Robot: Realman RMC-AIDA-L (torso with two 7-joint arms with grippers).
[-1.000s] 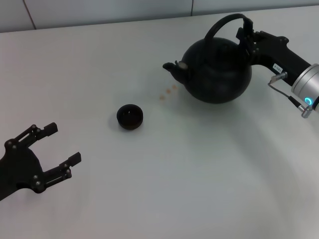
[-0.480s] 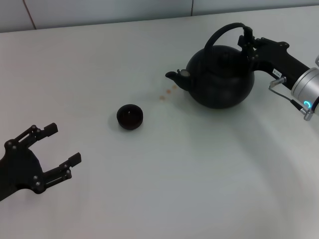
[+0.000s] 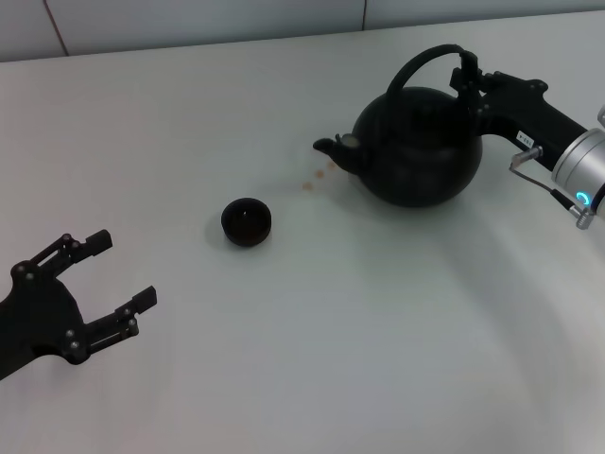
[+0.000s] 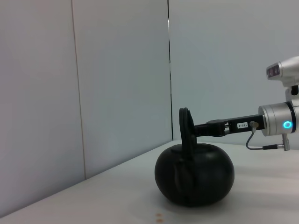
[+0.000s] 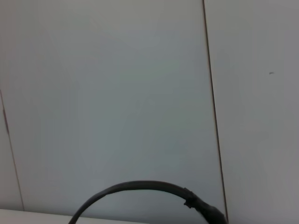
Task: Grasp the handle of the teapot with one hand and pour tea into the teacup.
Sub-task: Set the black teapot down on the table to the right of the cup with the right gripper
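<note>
1. The teapot [image 3: 416, 147] stands on the white table [image 3: 331, 331] at the far right, its short spout [image 3: 333, 149] pointing left toward the cup.
2. The right gripper [image 3: 470, 83] reaches in from the right edge and is starting to open around the handle [image 3: 425, 59] at its right-hand end, high above the pot's body. The left wrist view shows the same side-on, with the pot [image 4: 194, 173] sitting flat on the table and not lifted.
3. The teacup [image 3: 247, 221] sits nearer and to the left of the pot, well apart from the spout. Whether it holds tea cannot be made out.
4. A few small reddish-brown drops [image 3: 318, 177] lie on the table just left of the spout, between pot and cup.
5. The left gripper [image 3: 106, 271] rests at the near left corner with its fingers spread wide, holding nothing, well clear of the cup.
6. Risks, as I judge them:
   - The gripper is off to one side of the handle, so the heavy pot may swing or tip when raised and dribble early.
   - The cup is small and far from the spout, so pouring before the spout is right over it would send tea onto the table.
   - A quick tilt could overshoot the cup or knock it.
</note>
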